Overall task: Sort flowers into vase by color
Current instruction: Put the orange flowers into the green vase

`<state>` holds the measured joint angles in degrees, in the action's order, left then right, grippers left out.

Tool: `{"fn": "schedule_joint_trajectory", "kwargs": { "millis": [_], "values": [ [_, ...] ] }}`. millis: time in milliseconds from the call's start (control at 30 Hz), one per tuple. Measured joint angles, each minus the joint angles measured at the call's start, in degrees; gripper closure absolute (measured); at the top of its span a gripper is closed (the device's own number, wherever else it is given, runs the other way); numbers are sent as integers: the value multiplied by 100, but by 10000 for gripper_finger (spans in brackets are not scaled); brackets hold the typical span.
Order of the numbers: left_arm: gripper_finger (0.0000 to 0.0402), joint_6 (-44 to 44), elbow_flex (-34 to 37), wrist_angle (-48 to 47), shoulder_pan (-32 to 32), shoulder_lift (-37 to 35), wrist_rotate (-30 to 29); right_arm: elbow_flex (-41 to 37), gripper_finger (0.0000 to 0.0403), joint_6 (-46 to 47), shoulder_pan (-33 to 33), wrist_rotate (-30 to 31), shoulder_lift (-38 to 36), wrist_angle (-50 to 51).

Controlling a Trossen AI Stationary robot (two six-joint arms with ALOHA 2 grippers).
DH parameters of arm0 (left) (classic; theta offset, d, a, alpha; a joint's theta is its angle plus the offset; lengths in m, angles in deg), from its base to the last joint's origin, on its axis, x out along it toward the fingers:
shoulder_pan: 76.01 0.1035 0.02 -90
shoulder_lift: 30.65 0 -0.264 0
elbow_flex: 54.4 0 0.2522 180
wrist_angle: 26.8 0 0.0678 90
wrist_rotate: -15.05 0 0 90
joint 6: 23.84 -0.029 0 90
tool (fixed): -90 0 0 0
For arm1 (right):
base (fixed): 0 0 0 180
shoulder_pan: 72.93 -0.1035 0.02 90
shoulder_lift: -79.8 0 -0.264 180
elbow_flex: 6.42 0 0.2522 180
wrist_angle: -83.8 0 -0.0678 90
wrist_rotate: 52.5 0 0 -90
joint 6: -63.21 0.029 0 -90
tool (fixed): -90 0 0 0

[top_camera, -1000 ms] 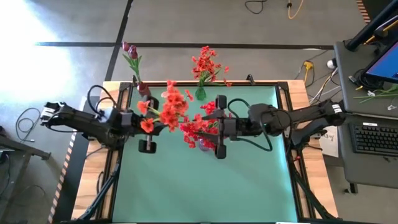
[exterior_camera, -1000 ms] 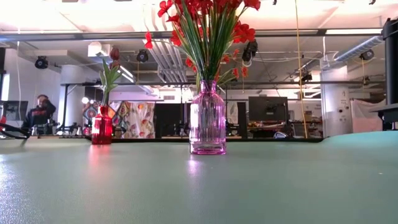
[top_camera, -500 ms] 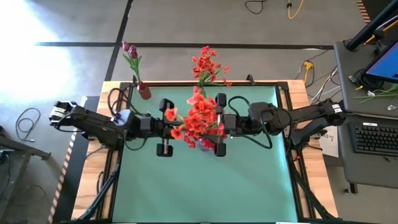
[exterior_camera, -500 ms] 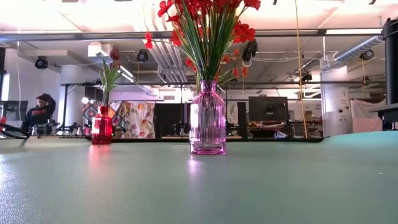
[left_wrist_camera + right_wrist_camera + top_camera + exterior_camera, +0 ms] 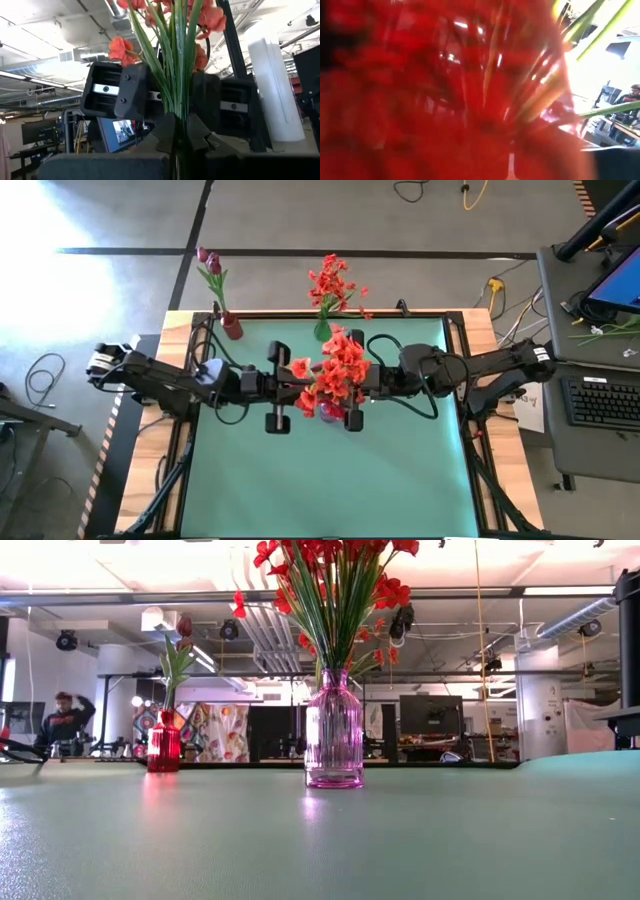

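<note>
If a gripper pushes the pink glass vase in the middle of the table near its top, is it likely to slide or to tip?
The pink vase looks tall and narrow with a small base, so a high push would probably tip it. The red flowers rise well above its neck, likely adding top weight. It appears to be ribbed glass, so probably fragile if it falls on the green table.

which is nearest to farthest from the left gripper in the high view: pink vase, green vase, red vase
1. pink vase, just beyond the left gripper, mid-table.
2. green vase, at the far edge, centre.
3. red vase, far-left corner.
</note>
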<state>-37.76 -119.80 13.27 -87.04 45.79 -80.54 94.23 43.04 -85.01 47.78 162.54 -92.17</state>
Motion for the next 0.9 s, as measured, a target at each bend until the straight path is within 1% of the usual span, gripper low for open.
{"fn": "schedule_joint_trajectory", "kwargs": {
  "millis": [67, 167, 267, 333, 467, 633, 767, 900],
  "values": [
    [401, 21, 0, 6, 0, -23, -14, 0, 272, -2, 0, -2, 0, -1],
    [400, 121, 0, 1, -2, -43, -205, 0, 320, -36, 0, -22, 0, -1],
    [389, 134, 0, -63, -2, -43, -294, -1, 362, -49, 0, -21, 2, 5],
    [376, 144, 0, -69, -2, -43, -301, 0, 381, -90, 0, -23, 4, 5],
    [339, 288, 0, -156, -2, -117, -307, -2, 383, -104, 0, -23, 7, 1],
    [279, 392, 1, -628, -2, -477, -312, -2, 381, -285, 0, -23, 2, -194],
    [242, 394, -4, -1385, -2, -990, -310, 0, 383, -672, 11, 7, -79, -606],
    [222, 381, -25, -2428, -2, -1568, -310, 128, 384, -1191, 142, 199, -148, -733]
  ]
}}
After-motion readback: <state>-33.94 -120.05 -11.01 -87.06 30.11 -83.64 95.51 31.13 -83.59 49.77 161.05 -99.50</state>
